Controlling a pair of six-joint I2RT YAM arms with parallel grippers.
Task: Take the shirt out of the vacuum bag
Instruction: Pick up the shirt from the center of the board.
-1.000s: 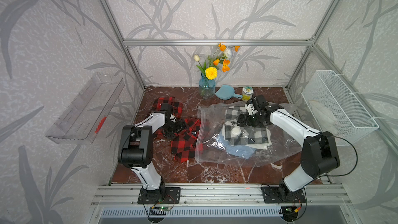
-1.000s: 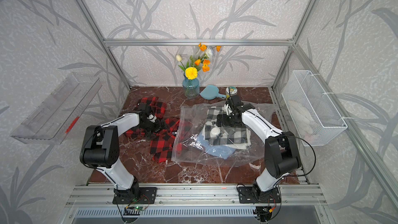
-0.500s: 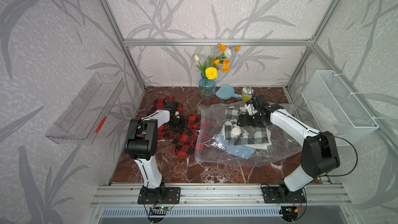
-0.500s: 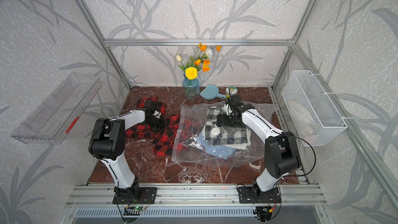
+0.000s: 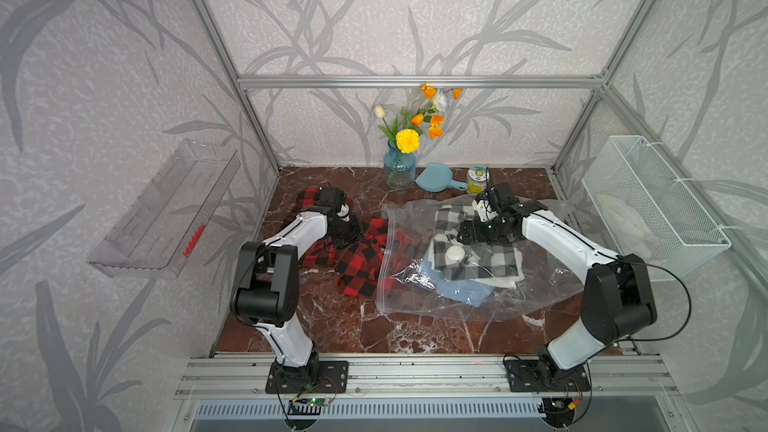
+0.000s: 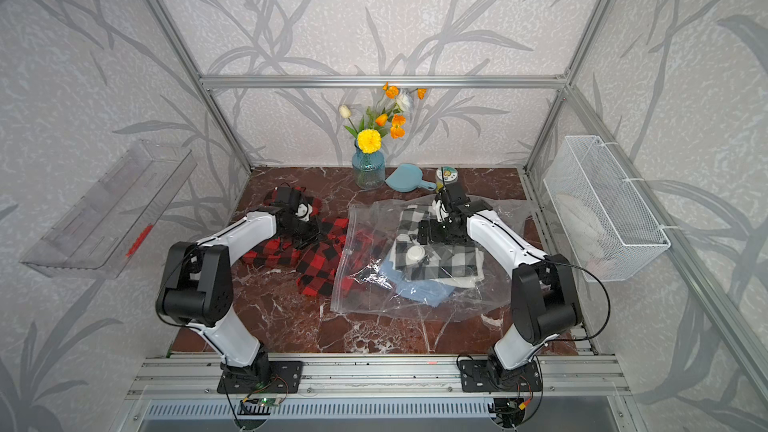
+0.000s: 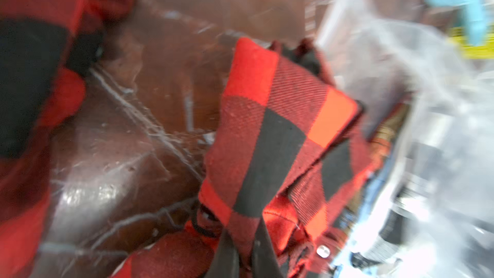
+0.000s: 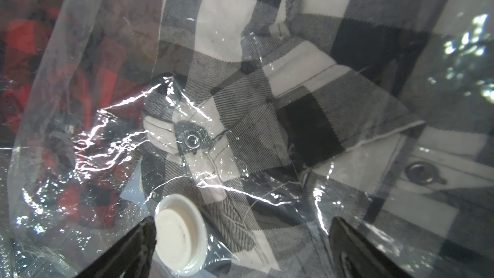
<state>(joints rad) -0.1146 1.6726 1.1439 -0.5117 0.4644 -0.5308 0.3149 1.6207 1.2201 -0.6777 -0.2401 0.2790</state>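
My left gripper (image 5: 347, 232) is pinching the red-and-black shirt (image 5: 361, 261), which is lying half out of the vacuum bag (image 5: 536, 297) on the worktop (image 5: 332, 326). My right gripper (image 5: 467, 234) is hovering, jaws spread, above the bag over a grey checked shirt (image 5: 486, 259), just beside the white valve (image 5: 454, 254).

No legible text, label, brand, number or sign on anything in view.
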